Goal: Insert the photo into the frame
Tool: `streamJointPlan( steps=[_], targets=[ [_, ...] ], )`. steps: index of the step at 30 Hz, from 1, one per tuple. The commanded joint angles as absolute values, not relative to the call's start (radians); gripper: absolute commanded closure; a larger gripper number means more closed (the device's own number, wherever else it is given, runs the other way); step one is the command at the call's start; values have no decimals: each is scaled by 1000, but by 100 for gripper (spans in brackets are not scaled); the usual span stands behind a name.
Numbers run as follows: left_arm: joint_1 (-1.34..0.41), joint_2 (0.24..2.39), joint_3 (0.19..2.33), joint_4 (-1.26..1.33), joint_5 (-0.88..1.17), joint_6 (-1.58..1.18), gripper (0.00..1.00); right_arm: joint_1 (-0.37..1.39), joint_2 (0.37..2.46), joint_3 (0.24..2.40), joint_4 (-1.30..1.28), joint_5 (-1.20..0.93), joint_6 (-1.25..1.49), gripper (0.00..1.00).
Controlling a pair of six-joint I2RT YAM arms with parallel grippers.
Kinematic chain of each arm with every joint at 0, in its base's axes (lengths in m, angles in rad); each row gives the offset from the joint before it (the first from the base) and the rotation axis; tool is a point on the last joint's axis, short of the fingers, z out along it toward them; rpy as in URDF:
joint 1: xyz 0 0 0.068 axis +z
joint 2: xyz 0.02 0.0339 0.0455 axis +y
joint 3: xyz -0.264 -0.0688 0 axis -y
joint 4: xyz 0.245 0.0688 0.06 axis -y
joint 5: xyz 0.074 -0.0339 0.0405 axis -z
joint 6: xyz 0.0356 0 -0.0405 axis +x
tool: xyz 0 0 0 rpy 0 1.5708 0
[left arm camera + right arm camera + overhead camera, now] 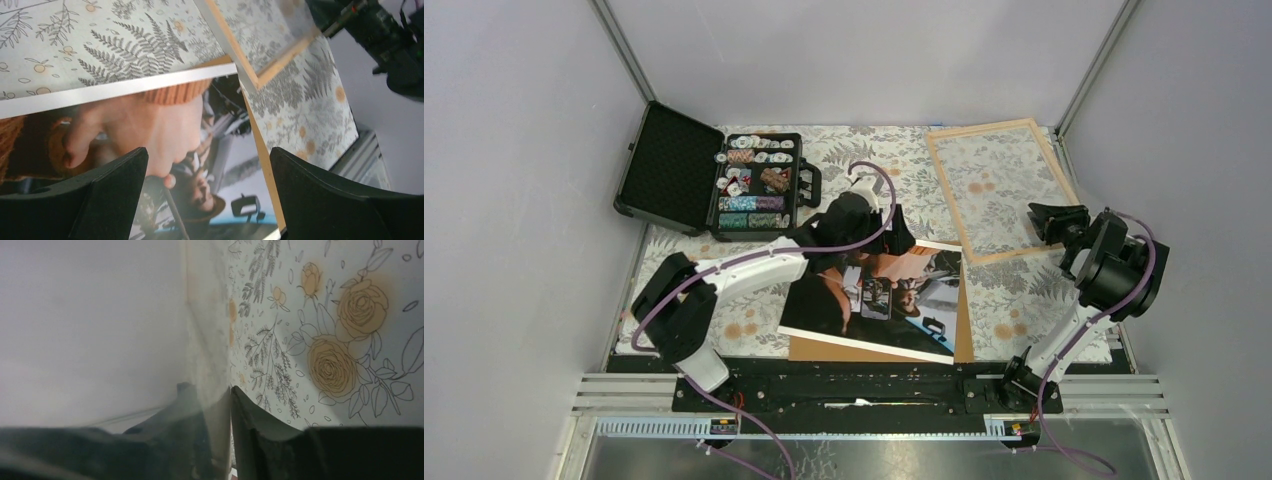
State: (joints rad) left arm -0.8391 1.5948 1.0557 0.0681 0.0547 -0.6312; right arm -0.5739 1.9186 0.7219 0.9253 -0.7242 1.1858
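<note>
- case (662, 165), far left corner: lid open and laid back, chips in rows inside.
- left arm (744, 265): base at the near edge, upper link leaning left, elbow sharply bent, forearm reaching right and away across the table. the wrist sits above the photo's far edge, pitched down.
- left gripper (209, 155): fingers (100, 195) spread wide, nothing between them, hanging over the photo's far right part; no contact visible.
- photo (874, 300): picture side up, middle of the table toward the near edge, turned slightly askew. it lies on the board (824, 350), which shows along the photo's near and right sides.
- frame (999, 190): far right, right side raised off the floral cloth (1024, 290), turned at an angle. its near left corner meets the photo's far right corner.
- right arm (1114, 270): base near right, upper link rising to the right, elbow folded at the table's right edge, forearm doubling back left to the frame's right rail.
- right gripper (212, 395): fingers close together on either side of the frame's edge, only a thin gap. cannot tell whether they pinch it or sit loose.
</note>
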Motion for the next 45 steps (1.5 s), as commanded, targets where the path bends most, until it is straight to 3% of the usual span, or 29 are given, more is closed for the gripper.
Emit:
streamJointPlan(
  steps=[1,3,6,10,15,24,28,33,40,45],
  targets=[
    [-842,1683,1197,60,-83,-754,4,-547,1867,777,777,-695,1092,56],
    [-842,1736,1248,63,-124,-819,5,-543,1871,777,791,-668,1107,49],
    [-842,1836,1355,57,-185,-869,7,-523,1883,762,836,-614,1137,46],
    [-842,1990,1492,75,-240,-864,10,-493,1888,712,913,-495,1190,46],
    [-841,2173,1641,157,-248,-777,17,-490,1903,687,938,-427,1163,55],
    [-839,2422,1868,189,-357,-758,23,-491,1940,662,1021,-525,1227,53],
    [-838,2504,1951,202,-363,-790,35,-490,1930,667,989,-543,1202,52],
    [-836,2469,1824,326,-371,-832,36,-490,1945,679,970,-554,1190,52],
    [-825,2450,1752,446,-322,-874,41,-491,2007,678,1064,-607,1277,68],
    [-821,2484,1769,462,-256,-927,42,-491,2033,688,1088,-633,1294,70]
  ],
)
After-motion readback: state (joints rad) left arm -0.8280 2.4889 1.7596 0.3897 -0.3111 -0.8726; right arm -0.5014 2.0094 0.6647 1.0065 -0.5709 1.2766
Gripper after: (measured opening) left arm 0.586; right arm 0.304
